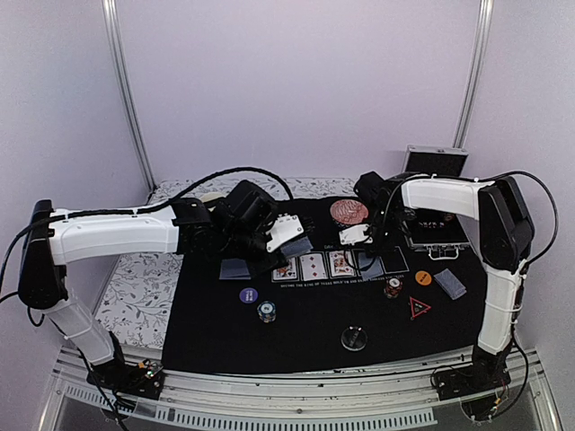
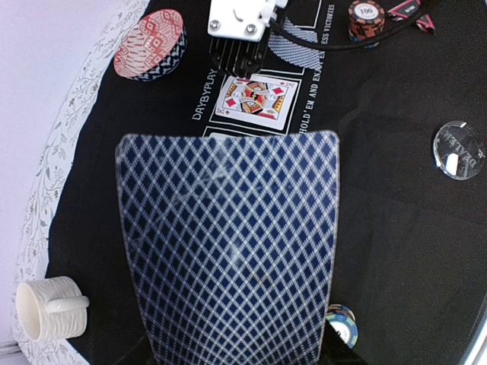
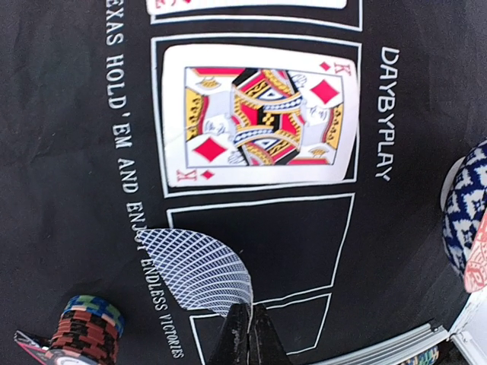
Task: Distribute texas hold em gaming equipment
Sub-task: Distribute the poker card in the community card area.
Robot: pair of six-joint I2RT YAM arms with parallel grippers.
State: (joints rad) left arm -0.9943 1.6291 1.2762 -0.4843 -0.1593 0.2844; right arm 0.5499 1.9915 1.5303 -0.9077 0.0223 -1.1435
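Top view: an open silver metal case (image 1: 437, 235) sits at the far right of the black felt mat (image 1: 305, 337) with its lid up; its dark inside is too dim to read. A round red patterned bowl (image 1: 349, 212) stands just left of the case. The left gripper (image 1: 289, 235) pinches a grey-blue-backed playing card (image 1: 302, 244) above a row of three face-up cards (image 1: 312, 266). The right gripper (image 1: 355, 235) is low at the row's right end.

Left wrist view: the pinched card (image 2: 228, 251) fills the lower middle of the frame, back showing. A cream ceramic mug (image 2: 49, 308) stands at the mat's edge, its inside hidden.

Right wrist view: the right gripper (image 3: 247, 334) has its fingers pressed together. A curled lattice-backed card (image 3: 194, 270) reaches their tips, over the outlined slot beside the king of diamonds (image 3: 262, 114). I cannot tell whether it is pinched.
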